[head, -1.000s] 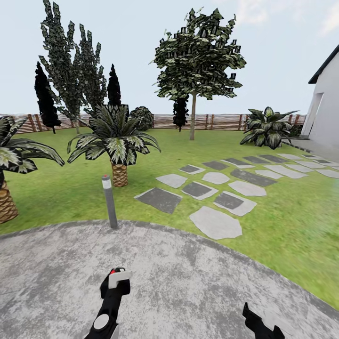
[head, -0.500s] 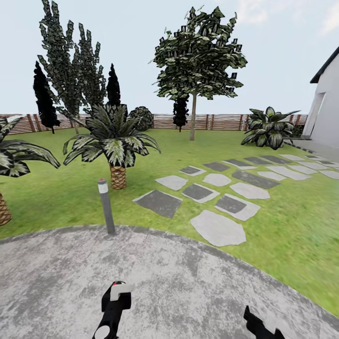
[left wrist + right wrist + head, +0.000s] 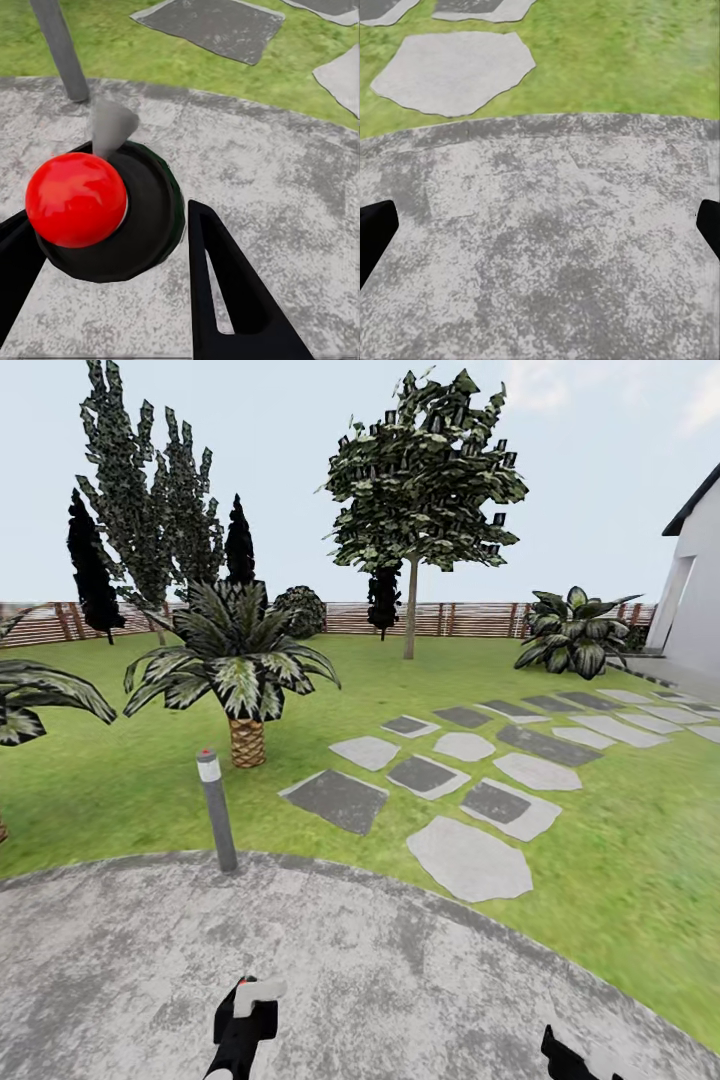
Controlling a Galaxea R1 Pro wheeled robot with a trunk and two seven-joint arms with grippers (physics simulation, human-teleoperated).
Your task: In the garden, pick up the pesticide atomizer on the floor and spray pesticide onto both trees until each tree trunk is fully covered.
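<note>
**A:** Where's the pesticide atomizer (image 3: 105, 206)?

**B:** In the left gripper (image 3: 112, 300), low in the head view at about seven o'clock. The black fingers (image 3: 225, 292) are pressed against its round black body from both sides. In the left wrist view the red cap (image 3: 75, 199) faces the camera, so its long axis runs roughly along the fingers, and the grey nozzle (image 3: 111, 126) points outward toward the lamp post (image 3: 216, 812).

**A:** And the right gripper (image 3: 540, 225)?

**B:** Spread wide, nothing between its tips, hanging over the grey paved patch (image 3: 400, 980).

**A:** The trees?

**B:** One broad-leaved tree (image 3: 420, 470) stands at twelve o'clock, well apart across the lawn (image 3: 620, 830), its straight trunk (image 3: 410, 610) upright before the slatted fence (image 3: 470, 618). Another leafy tree (image 3: 150, 500) rises at eleven o'clock behind a low palm (image 3: 235, 660). Stepping stones (image 3: 470, 857) lie between.
</note>
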